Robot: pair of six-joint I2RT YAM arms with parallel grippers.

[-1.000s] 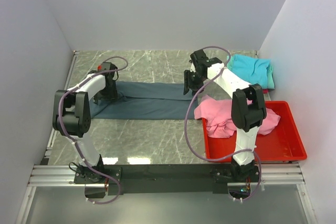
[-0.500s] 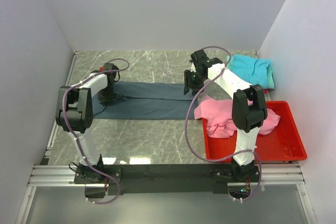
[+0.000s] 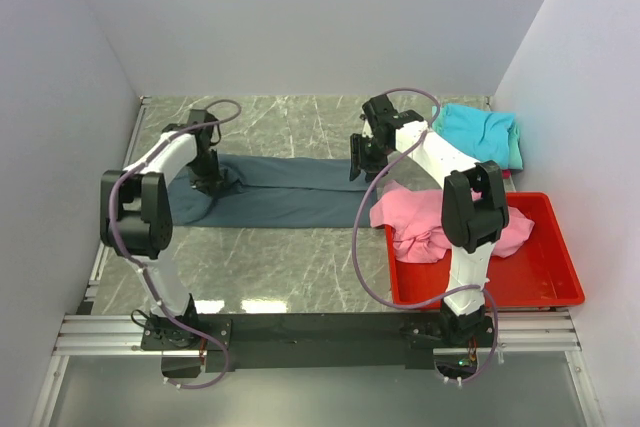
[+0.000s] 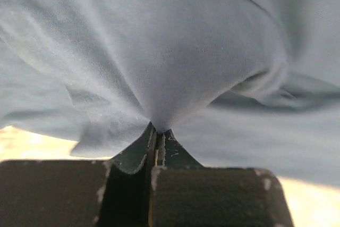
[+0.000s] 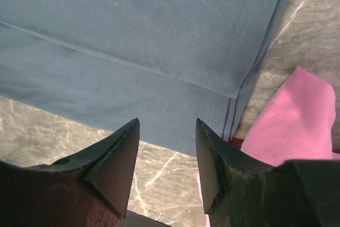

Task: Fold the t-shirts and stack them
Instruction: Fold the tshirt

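At the left of the top view, the left gripper (image 4: pixel 158 137) pinches a bunch of the blue-grey t-shirt (image 3: pixel 285 192), jaws pressed together on the cloth. The shirt lies as a long strip across the middle of the table (image 3: pixel 300 257). The lift should probably be slow, so the cloth does not slip. At its right end the right gripper (image 5: pixel 167 131) hovers, jaws spread and empty, beside the pink t-shirt (image 3: pixel 420 217).
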